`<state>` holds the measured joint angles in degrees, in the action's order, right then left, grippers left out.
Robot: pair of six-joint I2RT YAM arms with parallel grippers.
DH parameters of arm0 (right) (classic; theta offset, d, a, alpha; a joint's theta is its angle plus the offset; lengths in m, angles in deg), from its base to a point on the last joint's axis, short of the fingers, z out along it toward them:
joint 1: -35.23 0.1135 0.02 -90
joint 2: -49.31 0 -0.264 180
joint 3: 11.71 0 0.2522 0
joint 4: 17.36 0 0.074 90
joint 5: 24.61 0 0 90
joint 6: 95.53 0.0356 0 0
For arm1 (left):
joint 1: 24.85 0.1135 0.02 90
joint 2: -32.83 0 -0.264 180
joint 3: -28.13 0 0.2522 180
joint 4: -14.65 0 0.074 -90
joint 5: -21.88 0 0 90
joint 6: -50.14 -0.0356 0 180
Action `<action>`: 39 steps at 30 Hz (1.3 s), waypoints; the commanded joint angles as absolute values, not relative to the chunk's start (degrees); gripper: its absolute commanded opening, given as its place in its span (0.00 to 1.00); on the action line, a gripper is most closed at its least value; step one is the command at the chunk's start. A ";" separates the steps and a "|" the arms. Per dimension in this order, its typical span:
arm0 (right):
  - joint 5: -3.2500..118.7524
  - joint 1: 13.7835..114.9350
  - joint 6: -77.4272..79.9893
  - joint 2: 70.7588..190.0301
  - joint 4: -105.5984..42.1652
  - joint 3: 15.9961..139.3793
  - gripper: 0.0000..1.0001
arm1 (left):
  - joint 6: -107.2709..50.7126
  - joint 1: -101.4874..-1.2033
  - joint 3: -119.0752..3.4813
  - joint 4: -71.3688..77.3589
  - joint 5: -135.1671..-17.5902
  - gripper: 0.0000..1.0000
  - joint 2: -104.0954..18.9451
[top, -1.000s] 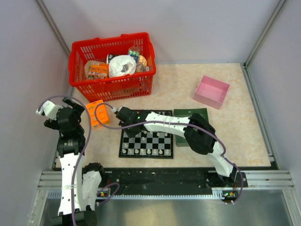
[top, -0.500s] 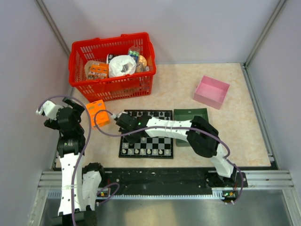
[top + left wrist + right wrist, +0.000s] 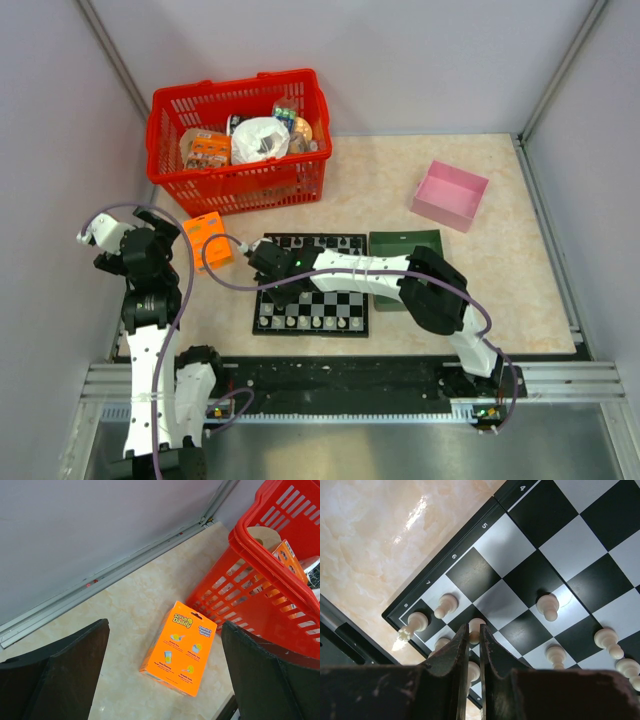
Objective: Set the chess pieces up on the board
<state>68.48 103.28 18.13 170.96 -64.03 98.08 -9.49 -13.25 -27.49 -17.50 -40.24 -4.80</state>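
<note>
The board [image 3: 262, 300] lies in the middle of the table. White chess pieces [image 3: 315, 322] line its near rows and black ones [image 3: 312, 243] its far row. My right gripper [image 3: 274, 283] reaches over the board's left side. In the right wrist view the gripper [image 3: 473, 625] is shut on a white pawn [image 3: 475, 631] that stands on a square near the board's corner [image 3: 400, 611]. More white pieces [image 3: 548, 605] stand nearby. My left gripper [image 3: 160, 240] hangs off the board at the left. In the left wrist view it [image 3: 165, 630] is open and empty.
An orange sponge box [image 3: 205, 240] lies left of the board, under my left gripper's view [image 3: 180, 652]. A red basket [image 3: 240, 180] of goods stands at the back left. A dark green tray [image 3: 425, 242] touches the board's right. A pink box [image 3: 450, 195] sits beyond it.
My right gripper has moved from the board's far left corner toward the near side over the left columns. The left arm has not moved.
</note>
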 commanded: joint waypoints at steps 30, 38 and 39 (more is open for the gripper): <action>69.17 104.58 18.90 167.53 -63.73 98.20 0.23 | -8.75 -12.98 -27.46 -15.10 -40.70 0.99 -4.35; 71.63 103.96 17.14 165.69 -63.64 100.58 0.34 | -8.83 -12.98 -27.46 -15.19 -40.61 0.99 -4.26; 72.07 103.79 17.14 165.33 -63.73 100.75 0.35 | -8.92 -12.98 -27.46 -15.19 -40.52 0.99 -4.26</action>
